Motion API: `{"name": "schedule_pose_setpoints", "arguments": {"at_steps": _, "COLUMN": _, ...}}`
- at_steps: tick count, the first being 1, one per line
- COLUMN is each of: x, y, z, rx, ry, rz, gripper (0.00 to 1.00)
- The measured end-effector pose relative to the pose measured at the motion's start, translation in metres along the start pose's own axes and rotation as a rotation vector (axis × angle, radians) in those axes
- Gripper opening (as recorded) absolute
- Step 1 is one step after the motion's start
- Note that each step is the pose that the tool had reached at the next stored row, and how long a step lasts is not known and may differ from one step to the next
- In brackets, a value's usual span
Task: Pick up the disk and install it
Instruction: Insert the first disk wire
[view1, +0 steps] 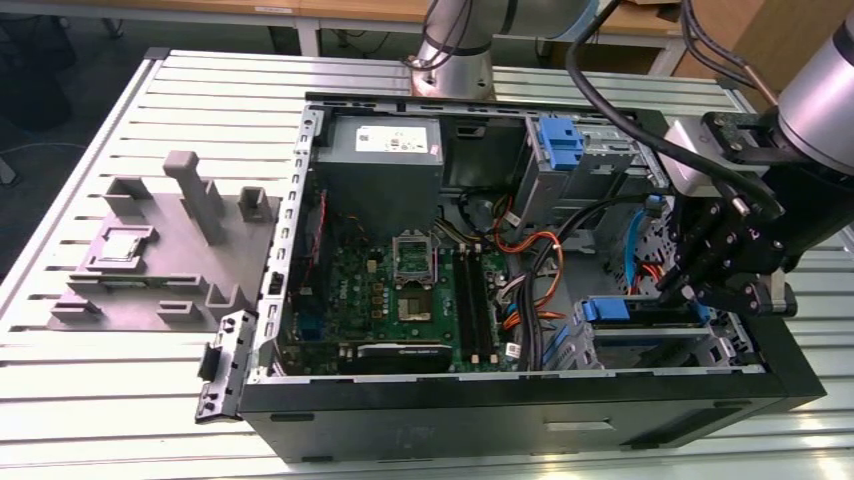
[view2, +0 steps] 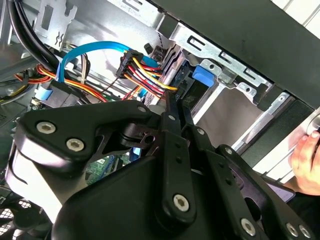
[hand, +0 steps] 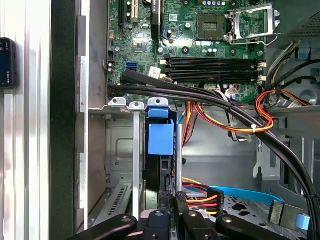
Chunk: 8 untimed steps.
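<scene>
The gripper (view1: 705, 290) reached down into the open computer case (view1: 534, 420) at the exterior view's right, its black linkage tilted over the lower drive cage (view1: 654, 345). In the first wrist view its fingers (hand: 165, 220) stood narrow, closed on the edge of the disk (hand: 160, 165), which sat upright in the cage slot, blue carrier tab (hand: 161, 139) upward. Red, yellow and black power wires (hand: 197, 192) ran just beside it. The motherboard (view1: 400, 290) lay beyond.
</scene>
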<state>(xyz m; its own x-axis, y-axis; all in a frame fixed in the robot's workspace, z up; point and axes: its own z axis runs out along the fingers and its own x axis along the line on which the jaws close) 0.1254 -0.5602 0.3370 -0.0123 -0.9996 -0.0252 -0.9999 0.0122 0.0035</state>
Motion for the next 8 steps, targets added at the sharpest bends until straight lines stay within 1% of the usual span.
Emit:
{"name": "schedule_pose_setpoints", "arguments": {"at_steps": 3, "x": 0.0006, "y": 0.0000, "z": 0.0000, "rx": 0.0000, "ry": -0.0021, "rz": 0.001, "gripper": 0.16}}
{"name": "schedule_pose_setpoints", "arguments": {"at_steps": 8, "x": 0.0023, "y": 0.0000, "z": -0.0001, "rx": -0.0001, "ry": -0.0160, "rz": 0.004, "gripper": 0.16}}
